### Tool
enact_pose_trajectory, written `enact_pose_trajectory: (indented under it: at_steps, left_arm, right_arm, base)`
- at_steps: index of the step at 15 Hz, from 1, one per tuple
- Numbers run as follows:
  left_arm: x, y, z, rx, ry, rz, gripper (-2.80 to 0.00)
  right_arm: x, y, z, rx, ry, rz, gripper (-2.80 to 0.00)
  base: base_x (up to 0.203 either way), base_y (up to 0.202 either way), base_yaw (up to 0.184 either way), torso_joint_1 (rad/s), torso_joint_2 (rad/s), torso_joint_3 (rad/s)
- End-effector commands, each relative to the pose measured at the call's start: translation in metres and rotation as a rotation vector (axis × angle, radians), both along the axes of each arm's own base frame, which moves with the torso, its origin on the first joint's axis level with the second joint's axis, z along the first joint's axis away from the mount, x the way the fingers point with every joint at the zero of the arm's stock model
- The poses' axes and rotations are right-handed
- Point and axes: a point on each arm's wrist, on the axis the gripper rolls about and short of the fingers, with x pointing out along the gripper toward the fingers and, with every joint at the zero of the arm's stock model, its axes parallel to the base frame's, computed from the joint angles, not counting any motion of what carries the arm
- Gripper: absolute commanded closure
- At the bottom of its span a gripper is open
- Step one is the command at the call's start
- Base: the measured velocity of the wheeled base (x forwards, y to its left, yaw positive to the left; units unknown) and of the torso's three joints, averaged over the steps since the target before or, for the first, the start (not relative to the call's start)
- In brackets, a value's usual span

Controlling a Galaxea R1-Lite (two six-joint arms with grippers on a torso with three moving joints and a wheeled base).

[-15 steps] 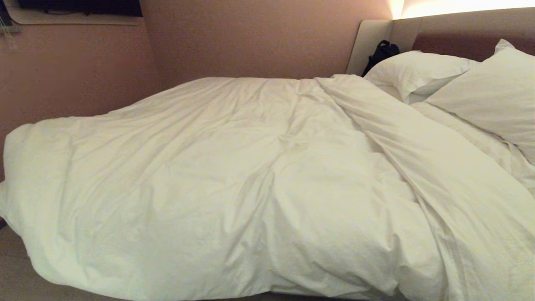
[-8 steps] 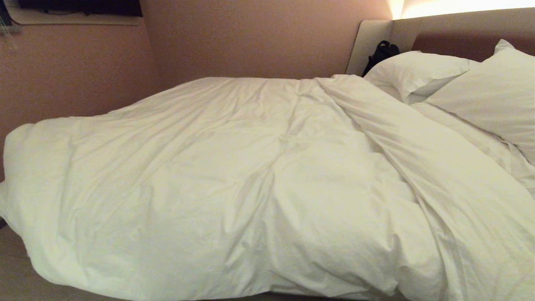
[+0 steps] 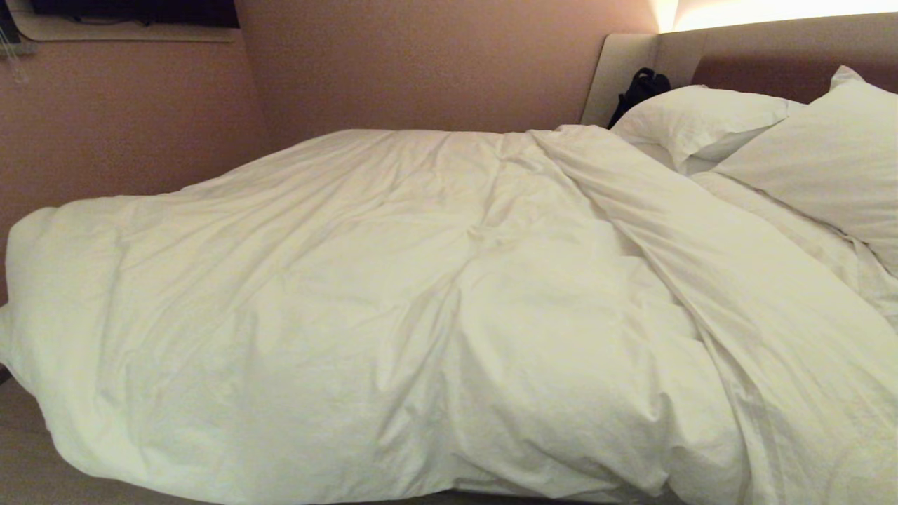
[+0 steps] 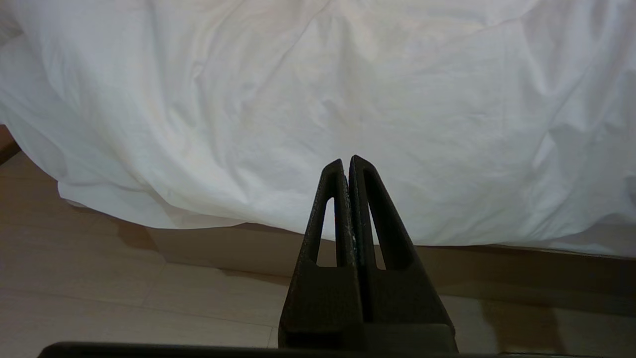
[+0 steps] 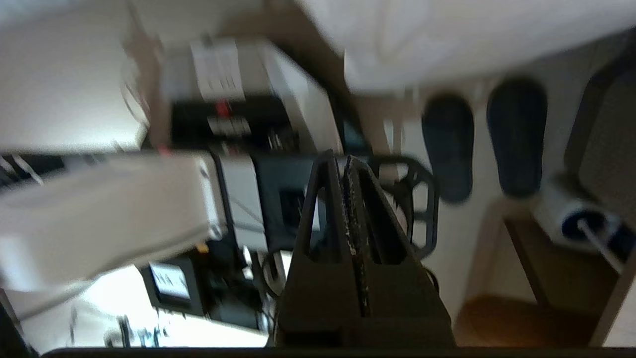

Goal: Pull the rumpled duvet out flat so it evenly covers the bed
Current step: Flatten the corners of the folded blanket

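1. The left gripper (image 4: 346, 166) hangs low beside the bed, fingers pressed together on nothing, aimed at the duvet's hanging edge above the pale floor (image 4: 124, 288).
2. The duvet (image 3: 393, 315) lies across the bed (image 3: 617, 77), its long axis running from foot on the left to pillows (image 3: 701, 119) on the right, with a thick diagonal fold near them.
3. The right gripper (image 5: 338, 166) is closed and empty, near two dark slippers (image 5: 447, 144).

We can't see the bed (image 3: 617, 66) mattress: the duvet (image 3: 393, 308) hides it and runs off the frame's bottom and right. Right wrist view is motion-blurred; neither arm shows in head view.
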Motion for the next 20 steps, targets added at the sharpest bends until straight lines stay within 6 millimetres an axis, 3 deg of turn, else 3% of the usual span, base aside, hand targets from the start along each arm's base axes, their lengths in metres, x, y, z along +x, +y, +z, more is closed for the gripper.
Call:
enact_pose_trajectory:
  at_steps: [1, 4, 8, 12, 20]
  left_arm:
    - [0.000, 0.000, 0.000, 0.000, 0.000, 0.001, 0.00]
    - [0.000, 0.000, 0.000, 0.000, -0.001, 0.001, 0.00]
    - [0.000, 0.000, 0.000, 0.000, 0.000, 0.001, 0.00]
    - [0.000, 0.000, 0.000, 0.000, 0.000, 0.001, 0.00]
    - [0.000, 0.000, 0.000, 0.000, 0.000, 0.000, 0.00]
  right_arm:
    - [0.044, -0.023, 0.005, -0.349, -0.323, -0.079, 0.00]
    - [0.064, -0.003, 0.000, -0.314, -0.334, -0.202, 0.00]
    - [0.083, 0.031, -0.008, -0.399, -0.284, -0.292, 0.00]
    - [0.096, 0.067, -0.027, -0.456, -0.287, -0.287, 0.00]
    - [0.120, 0.107, -0.060, -0.612, -0.262, -0.330, 0.00]
  base:
    - [0.000, 0.000, 0.000, 0.000, 0.00, 0.000]
    - [0.000, 0.000, 0.000, 0.000, 0.00, 0.000]
    - [0.000, 0.000, 0.000, 0.000, 0.00, 0.000]
    - [0.000, 0.000, 0.000, 0.000, 0.00, 0.000]
    - [0.000, 0.000, 0.000, 0.000, 0.00, 0.000]
